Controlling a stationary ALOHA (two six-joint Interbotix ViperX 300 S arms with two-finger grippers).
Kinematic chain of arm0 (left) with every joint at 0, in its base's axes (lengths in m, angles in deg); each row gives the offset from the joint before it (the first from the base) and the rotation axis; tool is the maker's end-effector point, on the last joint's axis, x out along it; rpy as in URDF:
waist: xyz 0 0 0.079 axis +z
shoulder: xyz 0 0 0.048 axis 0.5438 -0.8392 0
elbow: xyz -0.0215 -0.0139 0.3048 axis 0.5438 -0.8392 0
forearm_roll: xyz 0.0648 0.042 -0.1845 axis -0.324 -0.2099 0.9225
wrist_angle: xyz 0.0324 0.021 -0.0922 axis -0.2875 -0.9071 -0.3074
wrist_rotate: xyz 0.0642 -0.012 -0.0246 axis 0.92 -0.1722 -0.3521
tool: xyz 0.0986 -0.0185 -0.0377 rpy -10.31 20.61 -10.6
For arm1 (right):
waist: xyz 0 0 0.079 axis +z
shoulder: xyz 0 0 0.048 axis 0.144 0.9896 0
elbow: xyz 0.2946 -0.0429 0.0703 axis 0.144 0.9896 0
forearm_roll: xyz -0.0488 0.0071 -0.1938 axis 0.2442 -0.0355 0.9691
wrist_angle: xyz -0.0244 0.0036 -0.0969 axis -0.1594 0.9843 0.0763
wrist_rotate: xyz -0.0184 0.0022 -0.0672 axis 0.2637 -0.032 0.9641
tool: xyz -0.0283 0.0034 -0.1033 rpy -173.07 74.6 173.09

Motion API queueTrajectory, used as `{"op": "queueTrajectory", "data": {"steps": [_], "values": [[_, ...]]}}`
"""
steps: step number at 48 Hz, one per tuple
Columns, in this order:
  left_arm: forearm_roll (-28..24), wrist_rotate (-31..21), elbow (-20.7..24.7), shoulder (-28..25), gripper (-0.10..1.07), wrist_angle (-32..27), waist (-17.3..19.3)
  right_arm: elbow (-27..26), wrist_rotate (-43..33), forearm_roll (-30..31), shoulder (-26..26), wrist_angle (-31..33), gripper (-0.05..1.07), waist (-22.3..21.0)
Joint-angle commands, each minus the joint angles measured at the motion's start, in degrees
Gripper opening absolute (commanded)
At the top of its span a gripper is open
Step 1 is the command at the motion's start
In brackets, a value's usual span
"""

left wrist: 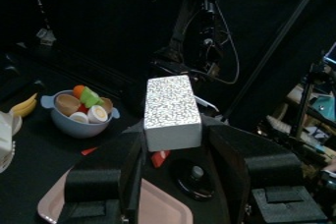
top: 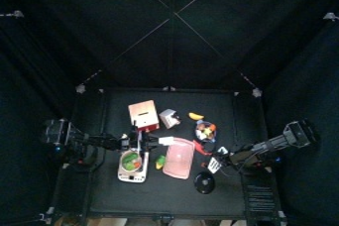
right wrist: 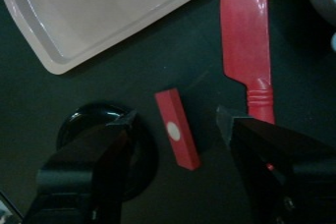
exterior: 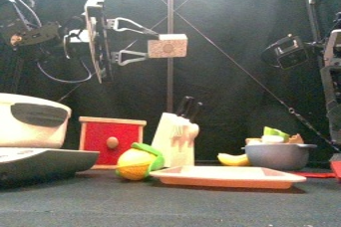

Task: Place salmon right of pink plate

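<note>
Item: salmon (right wrist: 176,130), a narrow red strip with a white spot, flat on the surface, near the pink plate (right wrist: 105,12) but apart from its rim; in the top view that spot fell right of the plate, so placement looked done

Right gripper (right wrist: 182,140): jaws spread wide, straddling the salmon, touching it on neither side, holding nothing

Left gripper (left wrist: 174,151): closed on a speckled white box (left wrist: 171,110), held high above the surface at rest

Hazards, judged:
- a jaw lifting off at a slant could catch the strip's end and drag or flip it toward the plate
- the jaw on the knife's side stood close to the red knife (right wrist: 247,31); a sideways pull-out could push the knife into the salmon
- the other jaw stood just beside a round black lid (right wrist: 94,120), which could be knocked the same way

Surroundings: grey bowl of toy food (exterior: 277,151), banana (exterior: 233,158), white knife block (exterior: 174,136), red drawer box (exterior: 112,136). All of these stood well apart from the salmon, none blocking a straight lift
</note>
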Motion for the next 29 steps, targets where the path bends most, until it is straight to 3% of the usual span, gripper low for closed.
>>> {"op": "queueTrajectory", "data": {"steps": [1, 20, 29], "values": [[-0.2, 0.1, 0.5, 0.7, 0.65, 0.3, 0.0, -1.3, 0.1, 0.1, -0.1, -0.2, 0.98, 0.3], [-0.2, 0.1, 0.5, 0.7, 0.65, 0.3, 0.0, -1.8, 0.4, 0.2, 1.3, 0.1, 0.98, 0.1], [-0.2, 0.1, 0.6, 0.5, 0.65, 0.3, 0.0, -2.5, 0.6, 3.1, 1.2, 0.2, 0.98, -0.2]]}}
